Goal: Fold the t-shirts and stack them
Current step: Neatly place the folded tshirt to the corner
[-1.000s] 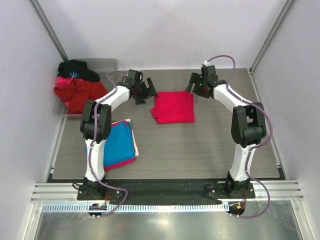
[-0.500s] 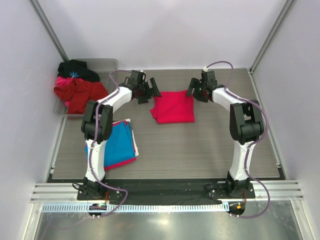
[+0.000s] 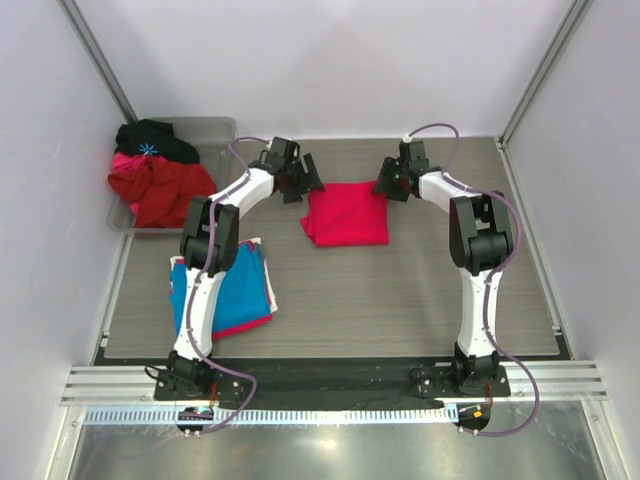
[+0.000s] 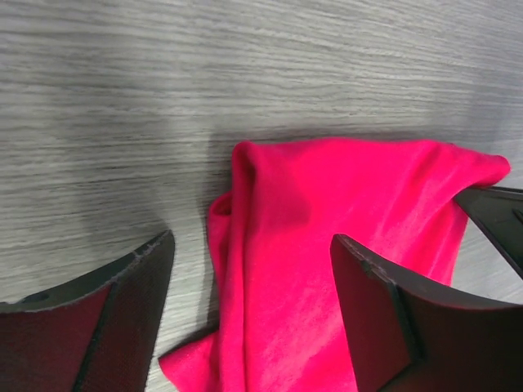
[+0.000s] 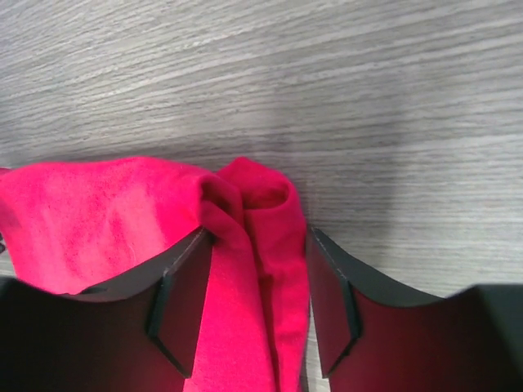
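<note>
A bright crimson-pink t-shirt [image 3: 346, 213] lies folded at the middle back of the table. My left gripper [image 3: 305, 180] is at its far left corner, jaws wide open on either side of the corner [image 4: 327, 245]; the left gripper [image 4: 253, 318] does not pinch the cloth. My right gripper [image 3: 388, 185] is at the far right corner, and its half-open jaws [image 5: 260, 306] are closing on a bunched fold of the shirt [image 5: 245, 212]. A folded bright blue t-shirt [image 3: 228, 285] lies at the left on a pink-red one [image 3: 250, 323].
A grey bin [image 3: 215, 128] at the back left holds a heap of red [image 3: 150, 190] and black [image 3: 150, 135] clothes. Grey walls stand close on the left, right and back. A metal rail runs along the near edge.
Both grippers have moved inward and down to the crimson-pink shirt's far corners. The right jaws now have cloth bunched between them. The shirt has not shifted.
</note>
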Robot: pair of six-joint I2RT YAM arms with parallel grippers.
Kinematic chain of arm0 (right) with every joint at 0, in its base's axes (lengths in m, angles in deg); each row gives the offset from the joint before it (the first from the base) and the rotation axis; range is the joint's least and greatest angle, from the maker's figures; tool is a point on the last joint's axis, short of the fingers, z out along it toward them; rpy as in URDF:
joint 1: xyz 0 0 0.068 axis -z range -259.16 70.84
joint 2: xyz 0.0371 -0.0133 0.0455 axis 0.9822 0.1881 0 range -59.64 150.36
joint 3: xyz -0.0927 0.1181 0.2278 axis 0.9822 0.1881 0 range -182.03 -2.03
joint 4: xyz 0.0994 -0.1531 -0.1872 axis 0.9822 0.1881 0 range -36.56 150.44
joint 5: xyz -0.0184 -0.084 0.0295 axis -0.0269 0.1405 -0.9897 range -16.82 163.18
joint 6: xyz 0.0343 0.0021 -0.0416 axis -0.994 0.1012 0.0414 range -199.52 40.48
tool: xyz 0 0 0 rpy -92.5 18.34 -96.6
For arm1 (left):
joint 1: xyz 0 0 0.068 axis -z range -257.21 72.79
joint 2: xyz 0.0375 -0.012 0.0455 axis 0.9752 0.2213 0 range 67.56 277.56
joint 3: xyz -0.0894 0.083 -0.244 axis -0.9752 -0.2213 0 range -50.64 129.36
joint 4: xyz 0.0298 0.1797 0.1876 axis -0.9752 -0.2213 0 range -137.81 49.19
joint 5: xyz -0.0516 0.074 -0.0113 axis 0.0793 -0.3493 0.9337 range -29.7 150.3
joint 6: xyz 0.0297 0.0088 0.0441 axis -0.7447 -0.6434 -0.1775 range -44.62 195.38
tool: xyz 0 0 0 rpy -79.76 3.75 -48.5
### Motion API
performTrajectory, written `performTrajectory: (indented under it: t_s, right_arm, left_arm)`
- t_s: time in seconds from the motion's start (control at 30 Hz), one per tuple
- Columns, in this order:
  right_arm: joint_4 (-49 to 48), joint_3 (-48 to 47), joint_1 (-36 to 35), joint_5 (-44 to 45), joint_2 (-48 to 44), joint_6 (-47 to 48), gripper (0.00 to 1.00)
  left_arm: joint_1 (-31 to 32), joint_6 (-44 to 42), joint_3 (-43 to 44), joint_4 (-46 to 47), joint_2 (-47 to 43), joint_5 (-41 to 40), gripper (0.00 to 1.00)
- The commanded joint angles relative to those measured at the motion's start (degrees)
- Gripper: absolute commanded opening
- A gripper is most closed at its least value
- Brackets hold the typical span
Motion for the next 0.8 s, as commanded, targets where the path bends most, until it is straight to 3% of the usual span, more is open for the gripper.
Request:
performTrajectory:
  t_s: [0.0,0.37,0.43,0.5,0.53,0.57,0.6,0.77]
  right_arm:
    - [0.98,-1.37,0.0,-0.47,2.06,0.09,0.55]
    - [1.15,-4.01,-0.62,-1.08,4.08,-0.08,0.43]
    - [1.15,-4.1,-0.71,-1.52,4.17,-0.43,0.36]
    - [1.15,-4.71,-1.06,-1.87,4.52,-0.61,0.29]
    - [1.15,-5.58,-1.32,-2.13,4.87,-0.61,0.13]
    - [1.15,-6.03,-1.5,-2.14,5.05,-0.78,0.03]
    - [1.15,-6.56,-1.93,-2.22,5.22,-0.87,0.01]
    - [-1.21,-4.55,-2.03,-2.31,-0.83,-2.36,0.01]
  left_arm:
    - [0.71,1.1,1.35,-2.54,2.22,-0.98,0.77]
    - [3.52,3.82,5.31,-4.21,6.79,-3.0,0.55]
    - [3.79,5.23,5.58,-4.39,7.49,-3.44,0.48]
    - [4.32,5.93,5.49,-3.87,7.58,-4.94,0.34]
    - [4.32,5.94,5.75,-3.43,7.67,-5.11,0.24]
    - [4.32,5.85,5.93,-3.16,7.67,-5.72,0.05]
    - [4.32,5.24,6.1,-3.24,7.32,-6.16,0.0]
    - [4.41,2.51,1.82,-3.42,-1.52,-9.24,0.0]
